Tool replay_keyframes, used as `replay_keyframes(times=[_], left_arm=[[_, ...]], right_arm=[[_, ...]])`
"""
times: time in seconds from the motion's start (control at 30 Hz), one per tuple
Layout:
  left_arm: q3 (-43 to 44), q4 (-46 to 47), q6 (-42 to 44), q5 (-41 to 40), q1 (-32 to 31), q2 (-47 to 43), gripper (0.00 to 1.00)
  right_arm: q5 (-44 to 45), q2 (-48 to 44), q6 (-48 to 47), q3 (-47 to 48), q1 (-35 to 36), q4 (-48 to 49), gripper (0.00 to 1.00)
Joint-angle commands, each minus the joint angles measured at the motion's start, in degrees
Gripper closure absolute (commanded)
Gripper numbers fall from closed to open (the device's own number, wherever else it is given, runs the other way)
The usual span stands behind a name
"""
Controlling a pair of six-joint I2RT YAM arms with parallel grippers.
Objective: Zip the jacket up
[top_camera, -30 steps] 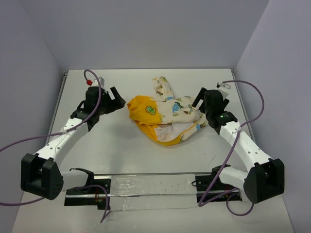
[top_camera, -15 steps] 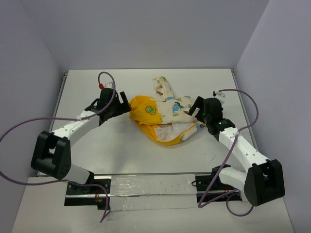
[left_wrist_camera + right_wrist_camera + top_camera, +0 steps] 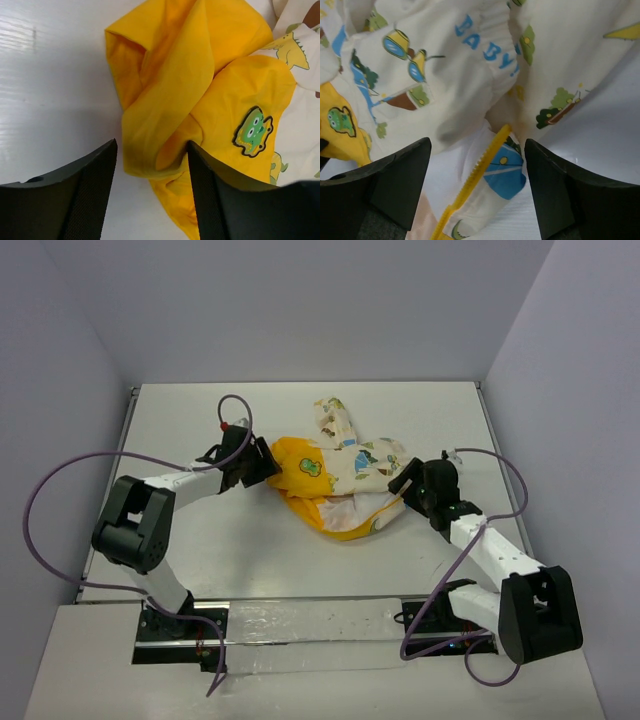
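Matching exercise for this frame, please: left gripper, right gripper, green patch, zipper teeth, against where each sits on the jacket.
Things: 1 left gripper; 2 right gripper; 3 green patch; 4 zipper teeth.
Places on the jacket: A on a yellow panel; B open over a yellow fold; C yellow strip along a cream edge; D open over the cream printed side.
Pairs: 1-B; 2-D; 3-A; 4-C.

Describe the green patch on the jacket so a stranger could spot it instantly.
On the white table, a crumpled jacket lies near the middle. Its yellow-orange part faces the left gripper, and there sits a small dark-outlined green creature patch, the only badge on yellow; the other animals are printed on cream.
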Motion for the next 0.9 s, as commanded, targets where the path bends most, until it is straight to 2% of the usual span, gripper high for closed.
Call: replay_keyframes(times=[0.0,0.07,0.1,0.13,0.17,0.23,0.33,0.43,0.53,0.63,0.73,0.8,0.87], left_arm=[[3.72,5.92,-2.2,4.41,-0.75,2.02,0.65],[5.45,5.16,-1.96,5.04,-0.75,3.06,0.94],[6.83,3.97,-1.75,5.19,-0.78,3.72,1.0],[7.94,2.86,-1.58,5.19,-0.78,4.22,1.0],[8.74,2.57,-1.49,5.19,-0.78,4.39,1.0],[10.13,0.05,-1.32,4.59,-0.7,3.19,1.0],[13.12,-1.97,-1.05,3.61,-0.26,-0.33,1.0],[16.86,-3.72,-2.29,4.05,1.52,-4.63,1.0],[19.0,-4.18,-4.65,4.78,3.39,-10.87,1.0],[17.76,-4.01,-6.37,2.43,4.22,-18.57,1.0],[12.81,-6.11,-9.13,0.01,4.23,-26.42,1.0],[5.87,-5.9,-12.12,-0.46,3.43,-31.4,1.0],[-4.47,-5.07,-17.11,-1.14,1.6,-35.23,1.0]], right_arm=[[-1.08,-0.93,3.82,-2.37,-0.5,5.77,0.27],[-0.77,-0.79,3.84,-2.1,-0.5,5.81,0.36],[-0.2,-0.82,3.6,-1.69,-0.5,5.43,0.48],[0.41,-0.93,3.38,-1.36,-0.5,5.1,0.61],[1.12,-1.19,3.29,-1.0,-0.51,4.74,0.83],[2.77,-2.32,2.94,0.13,-0.51,4.22,0.99],[6.11,-2.78,1.45,4.94,-0.76,2.29,1.0],[7.87,-0.74,-2.73,14.34,-1.52,1.84,1.0],[6.86,4.04,-5.56,29.81,-2.45,-1.34,1.0],[2.61,7.29,-9.37,40.2,-2.53,-4.05,1.0],[-0.34,8.68,-11.75,43.0,-2.37,-5.26,1.0],[-0.51,7.95,-12.31,39.31,-2.26,-5.19,1.0],[1.81,7.09,-12.18,31.74,-2.26,-3.97,1.0]])
